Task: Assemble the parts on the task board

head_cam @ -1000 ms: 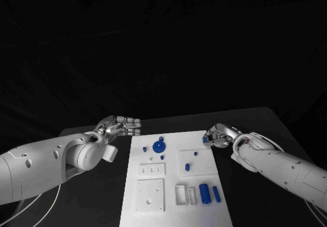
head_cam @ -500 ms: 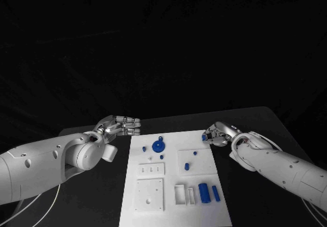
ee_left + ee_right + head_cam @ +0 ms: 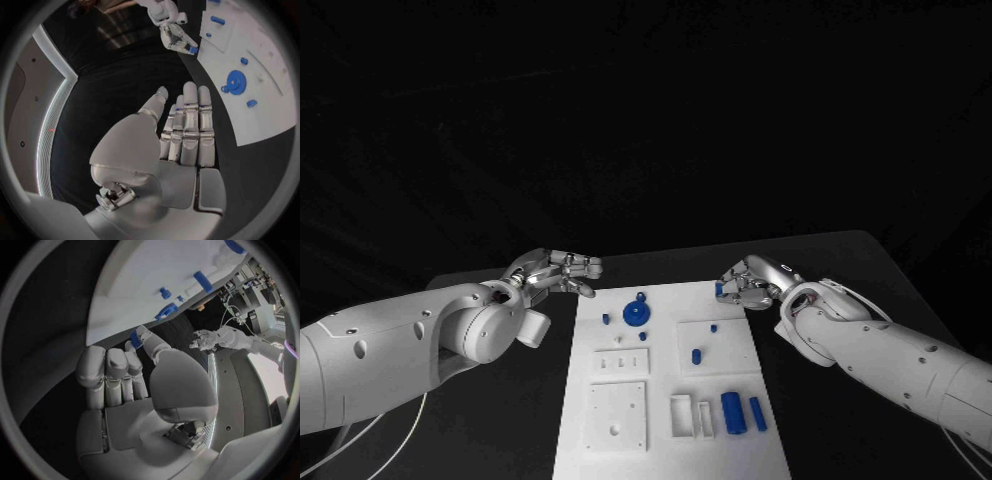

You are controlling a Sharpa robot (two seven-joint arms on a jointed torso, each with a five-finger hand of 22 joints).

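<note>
White rectangular task board (image 3: 668, 385) flat at middle of black table (image 3: 834, 250). Right silver hand (image 3: 744, 283) at board's far right corner, fingers curled, small blue part (image 3: 721, 290) pinched between thumb and fingertips, held just over that corner's edge; same pinch seen in right wrist view, blue piece (image 3: 135, 338) between thumb tip and fingers. Left silver hand (image 3: 557, 270) just off board's far left corner, over bare table, not touching board; fingers straight and side by side, thumb a little apart, nothing held (image 3: 181, 130).

On board, relative to its far edge: round blue gear-like disc (image 3: 636, 313) nearest, close to left half; small blue peg (image 3: 606, 319) beside disc toward left edge; tiny blue stud (image 3: 643, 334) just behind disc toward near side. Small blue stud (image 3: 713, 326) and short blue peg (image 3: 697, 353) on raised square plate at right half. Large blue cylinder (image 3: 731, 410) and slimmer blue bar (image 3: 757, 413) lying side by side at near right corner, next to white slotted holder (image 3: 689, 413). White square plate with hole (image 3: 617, 413) at near left. No readable writing or labels anywhere.
</note>
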